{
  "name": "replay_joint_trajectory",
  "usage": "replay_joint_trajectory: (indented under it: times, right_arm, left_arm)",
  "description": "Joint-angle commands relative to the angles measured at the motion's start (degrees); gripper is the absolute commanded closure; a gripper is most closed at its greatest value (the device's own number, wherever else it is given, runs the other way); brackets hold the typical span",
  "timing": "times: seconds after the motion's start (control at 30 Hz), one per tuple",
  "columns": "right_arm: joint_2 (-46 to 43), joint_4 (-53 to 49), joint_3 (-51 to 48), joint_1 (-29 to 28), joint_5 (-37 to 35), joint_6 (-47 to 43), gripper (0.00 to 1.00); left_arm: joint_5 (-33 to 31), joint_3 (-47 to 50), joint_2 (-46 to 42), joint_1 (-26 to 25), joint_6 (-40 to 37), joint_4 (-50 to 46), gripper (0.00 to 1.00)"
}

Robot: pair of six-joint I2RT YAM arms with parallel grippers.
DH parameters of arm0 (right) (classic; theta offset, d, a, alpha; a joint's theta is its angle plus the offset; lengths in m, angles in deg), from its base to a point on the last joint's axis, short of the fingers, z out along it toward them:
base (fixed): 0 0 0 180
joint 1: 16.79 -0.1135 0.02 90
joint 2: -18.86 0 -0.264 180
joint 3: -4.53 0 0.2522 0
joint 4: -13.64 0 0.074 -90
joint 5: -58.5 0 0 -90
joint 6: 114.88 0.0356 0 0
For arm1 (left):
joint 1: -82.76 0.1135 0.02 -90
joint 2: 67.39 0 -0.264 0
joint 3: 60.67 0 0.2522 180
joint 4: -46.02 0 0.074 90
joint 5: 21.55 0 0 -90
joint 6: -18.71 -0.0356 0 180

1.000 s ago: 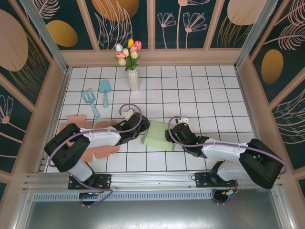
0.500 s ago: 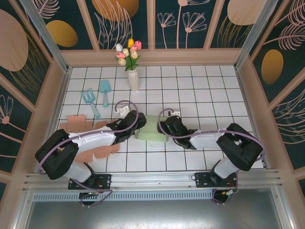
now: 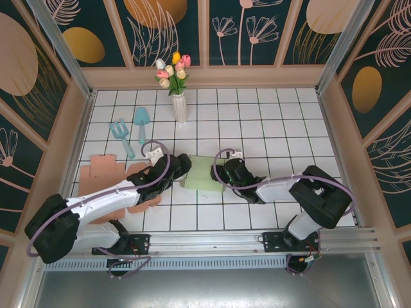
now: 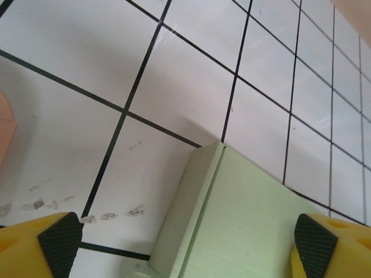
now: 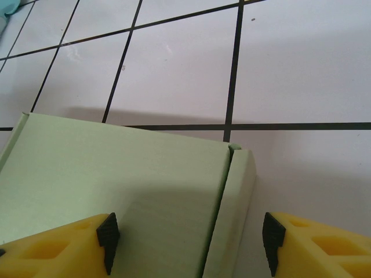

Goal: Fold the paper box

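Right now I am holding my left hand [image 4: 186, 240] spread wide, gripping nothing, its two tips hanging either side of the left edge of the box [image 4: 249, 220], one over bare tile and the other over the green top. I am carrying my right hand [image 5: 189, 234] a little narrower but also open, straddling the narrow side wall at the box's right end without touching it, so nothing is being pinched. The box is lying flat on the white tiled table [image 3: 270, 122], near the front and about midway across, sitting between my two hands. I am judging it to be thin pale green card: very light, stiff only across its panels, ready to bend at the scored creases and to dent if I am squeezing too hard. It is looking smooth and the tile is shining, so I am expecting it to skate away when pushed from one side alone. I am thinking the best hold is a narrow side wall, pinched close to its crease, with the other hand bracing the opposite end. Farther out, flat pink card pieces [image 3: 103, 168] are lying to my left, and a vase of tulips [image 3: 178, 106] is standing well apart at the back.
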Motion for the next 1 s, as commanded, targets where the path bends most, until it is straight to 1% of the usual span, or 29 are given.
replay_joint_trajectory:
  times: [0.0, 0.1, 0.23, 0.33, 0.43, 0.57, 0.73, 0.97]
  right_arm:
    - [-0.86, 1.03, -1.94, -0.42, 1.38, -0.25, 0.31]
    - [-0.85, 1.35, -2.22, -0.42, 1.85, -0.54, 0.31]
    - [-1.99, 1.12, -2.99, -0.64, 2.06, 0.0, 0.32]
    - [-3.54, 1.09, -3.92, -0.91, 1.79, 0.19, 0.32]
    - [-4.74, 1.11, -4.72, -1.0, 1.69, 0.31, 0.32]
    - [-5.1, 0.54, -4.66, -1.0, 2.23, -0.4, 0.32]
    - [-4.93, 0.76, -5.16, -1.0, 2.2, -1.13, 0.32]
    - [-3.14, 1.35, -4.86, -1.0, 2.19, -1.41, 0.32]
  left_arm:
    - [1.42, 0.06, -1.5, 0.16, 4.35, -6.34, 0.02]
    - [2.87, -0.69, -0.51, 0.2, 5.51, -8.87, 0.01]
    - [3.95, -2.98, 3.07, 0.16, 8.12, -12.29, 0.02]
    - [7.27, -4.14, 6.21, 0.17, 7.41, -11.05, 0.02]
    - [9.13, -5.51, 9.3, 0.0, 7.54, -10.82, 0.02]
    - [9.1, -7.94, 12.71, -1.16, 8.46, -11.21, 0.03]
    - [8.29, -13.61, 16.7, -2.37, 7.12, -14.12, 0.04]
    - [11.96, -13.98, 20.73, -2.77, 7.52, -11.7, 0.06]
